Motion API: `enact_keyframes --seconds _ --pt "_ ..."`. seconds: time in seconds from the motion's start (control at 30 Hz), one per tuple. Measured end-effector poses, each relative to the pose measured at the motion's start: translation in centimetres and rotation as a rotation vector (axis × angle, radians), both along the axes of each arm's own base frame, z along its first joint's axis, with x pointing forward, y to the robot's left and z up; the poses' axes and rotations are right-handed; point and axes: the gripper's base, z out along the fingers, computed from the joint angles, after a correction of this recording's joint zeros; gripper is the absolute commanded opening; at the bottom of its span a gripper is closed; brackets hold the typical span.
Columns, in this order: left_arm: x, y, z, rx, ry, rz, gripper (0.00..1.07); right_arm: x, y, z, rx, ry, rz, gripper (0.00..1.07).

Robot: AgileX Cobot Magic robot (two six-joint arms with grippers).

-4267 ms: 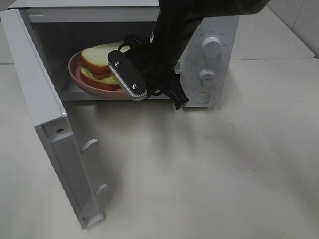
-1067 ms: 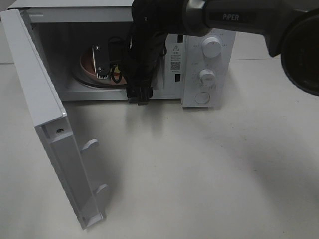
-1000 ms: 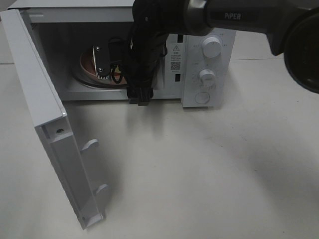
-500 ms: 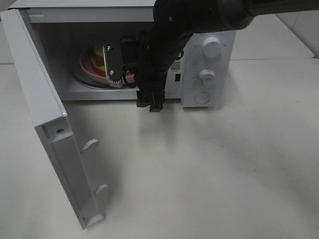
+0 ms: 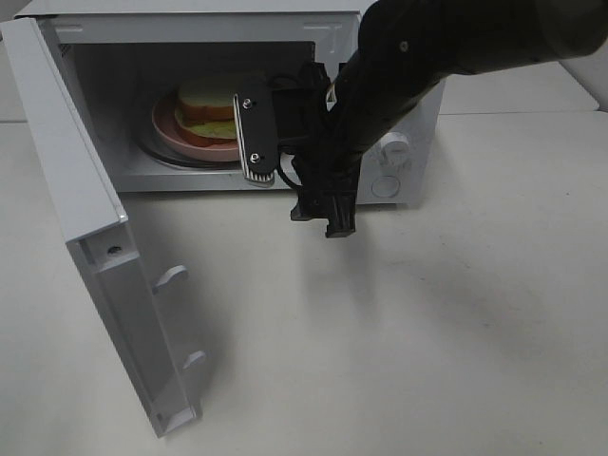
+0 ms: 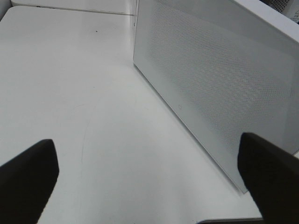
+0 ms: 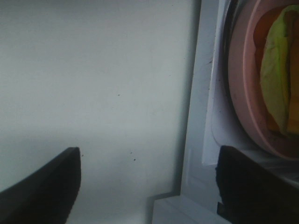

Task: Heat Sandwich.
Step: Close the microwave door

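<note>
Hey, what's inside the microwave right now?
A pink plate with the sandwich on it sits inside the microwave. The right gripper and its arm cover the right part of the cavity, so anything there cannot be seen.

Exterior high looks down on microwave [image 5: 410, 180]; wrist views close beside it.

Item: stacked sandwich [image 5: 211, 106] of tan bread slices with green and yellow filling
Pose: lying flat, layers level
Place: on a round pink plate [image 5: 169, 131], inside the open white microwave oven [image 5: 190, 21]
</note>
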Motion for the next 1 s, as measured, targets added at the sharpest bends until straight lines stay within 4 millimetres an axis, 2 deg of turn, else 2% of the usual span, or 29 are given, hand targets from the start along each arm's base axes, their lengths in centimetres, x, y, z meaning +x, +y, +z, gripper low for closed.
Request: enact_keyframes --seconds 0.43,0.9,1.0 --pt "0.0 0.0 0.0 0.000 0.000 0.000 0.99 -4.4 -3.3 0.6 0.002 0.041 -0.042 0.76" --pt "0.0 0.0 0.0 0.000 0.000 0.000 0.99 -9.2 -7.0 2.3 0.140 0.140 -0.323 0.76" --pt "0.0 0.0 0.0 0.000 0.000 0.000 0.99 -10.8 -8.2 2.6 0.162 0.184 -0.410 0.76"
